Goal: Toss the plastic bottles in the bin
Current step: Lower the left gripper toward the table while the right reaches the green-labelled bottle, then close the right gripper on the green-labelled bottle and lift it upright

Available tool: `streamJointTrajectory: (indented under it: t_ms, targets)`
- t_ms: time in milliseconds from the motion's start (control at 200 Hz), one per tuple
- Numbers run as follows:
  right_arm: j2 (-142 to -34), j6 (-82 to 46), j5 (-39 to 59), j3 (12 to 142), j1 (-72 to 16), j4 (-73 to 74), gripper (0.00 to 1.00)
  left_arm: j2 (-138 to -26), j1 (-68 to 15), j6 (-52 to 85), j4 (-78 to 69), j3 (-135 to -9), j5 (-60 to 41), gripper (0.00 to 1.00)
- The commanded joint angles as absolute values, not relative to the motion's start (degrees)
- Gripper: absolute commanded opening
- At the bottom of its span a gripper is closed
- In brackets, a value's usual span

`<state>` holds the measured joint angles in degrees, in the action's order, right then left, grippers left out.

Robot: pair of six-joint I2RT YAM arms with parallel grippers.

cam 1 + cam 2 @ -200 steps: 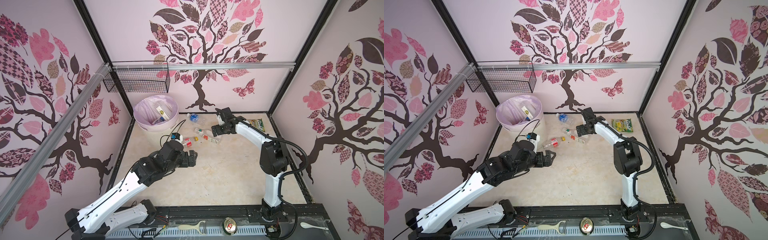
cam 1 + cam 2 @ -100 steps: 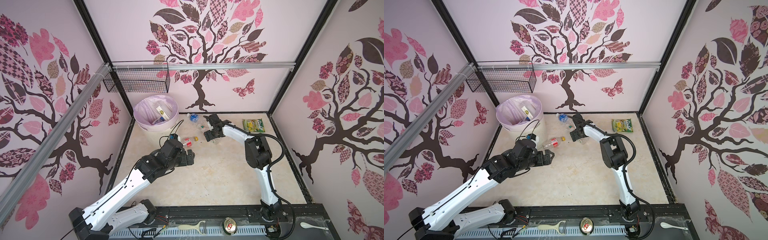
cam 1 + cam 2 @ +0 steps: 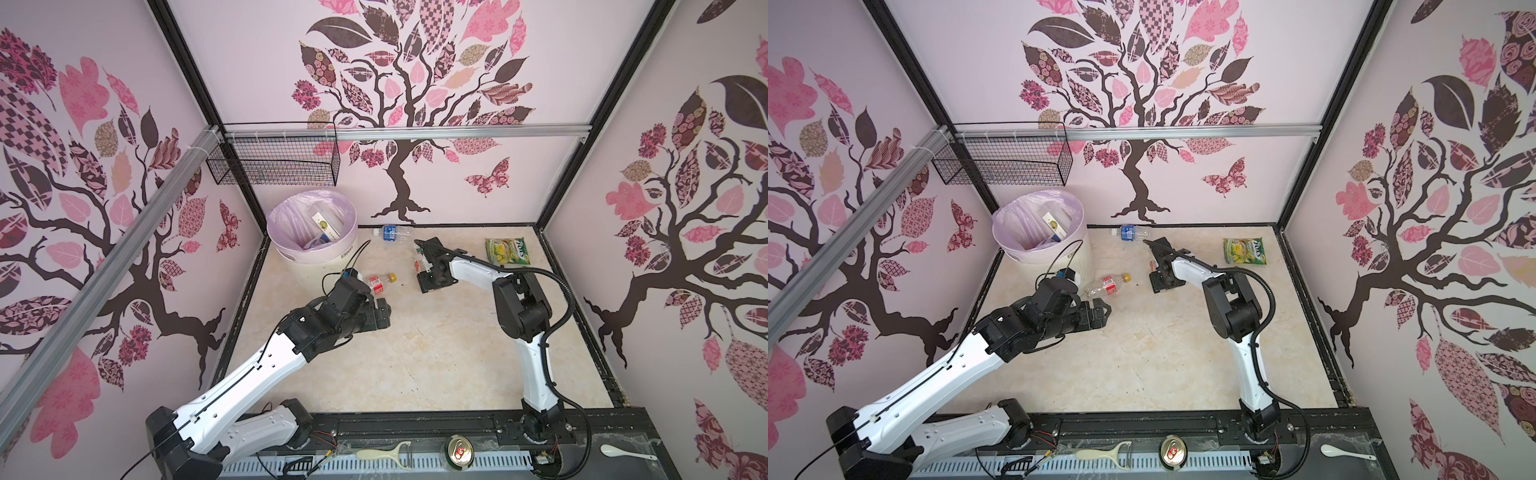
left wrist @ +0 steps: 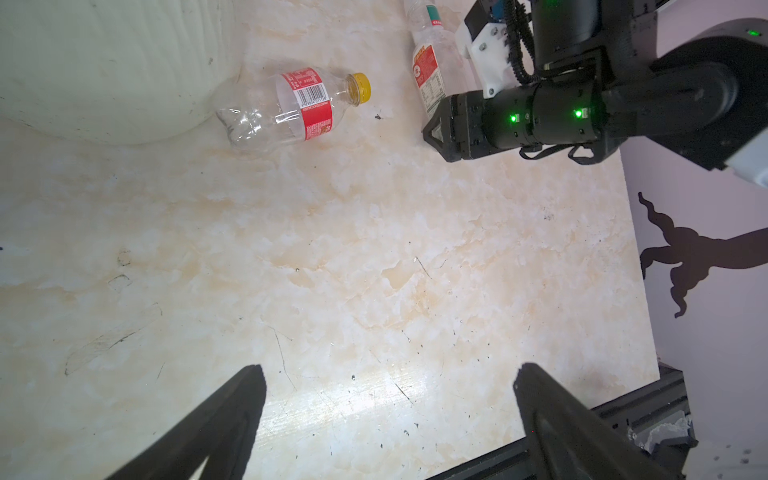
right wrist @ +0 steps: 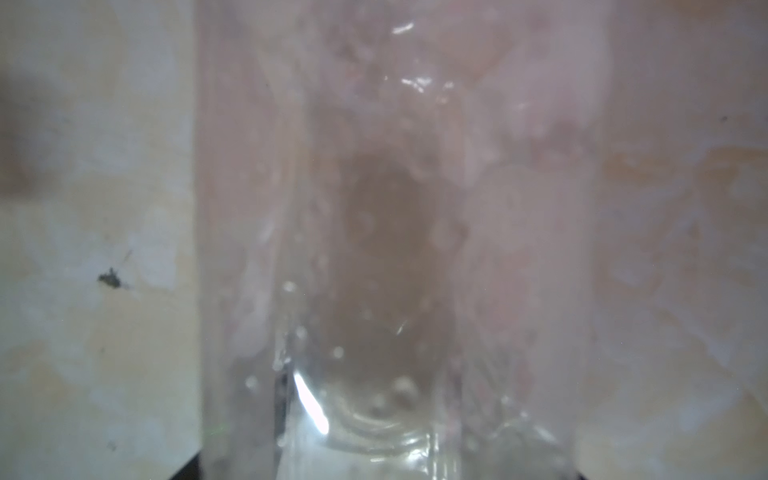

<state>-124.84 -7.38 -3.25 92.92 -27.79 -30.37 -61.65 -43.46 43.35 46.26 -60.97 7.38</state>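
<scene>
- A clear bottle [image 5: 395,249] is filling the right wrist view, blurred and too close to read. Only dark slivers of fingers [image 5: 188,470] are showing at two corners.
- The right hand [image 3: 426,280] is lying low over that bottle. Its own body is hiding the grip, so I cannot tell whether it is clamping or only straddling it.
- The left hand [image 4: 390,399] is hovering over bare counter [image 3: 415,353] with its fingers spread wide apart, holding nothing. Both fingers are running off the edge of the left wrist view.
- A yellow-capped bottle [image 3: 1106,286] is lying on its side just beside the bin [image 3: 316,258]. In a top view the left arm is covering its base.
- A blue-labelled bottle [image 3: 390,232] is lying against the back wall, near the bin.
- The bin is standing in the far left corner. Its rim is partly hiding the bottles inside.
- The near half of the counter is lying open between the two arms.
</scene>
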Motion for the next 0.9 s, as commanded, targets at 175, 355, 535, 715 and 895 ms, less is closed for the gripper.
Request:
streamJointTrajectory:
  t_ms: [175,355,535,715,895]
  targets:
    - [-109.8,-12.7,0.8,82.0,-28.7,-31.8,0.62,-65.0,-42.8,44.1,41.1,-62.4,8.2,0.98]
    - [-101.8,-14.7,3.2,75.9,-29.1,-33.1,0.60,-69.8,-41.7,46.4,40.1,-65.7,8.1,0.98]
    - [-92.9,-15.7,5.1,73.7,-29.6,-34.9,0.60,-76.4,-40.9,47.9,37.9,-72.6,7.4,0.98]
    - [-86.0,-17.7,8.6,73.8,-29.7,-35.7,0.60,-84.2,-39.5,48.5,36.2,-83.3,4.2,0.98]
    - [-81.7,-18.5,11.6,75.1,-30.0,-34.8,0.60,-89.3,-36.5,50.4,34.6,-91.5,0.9,0.98]
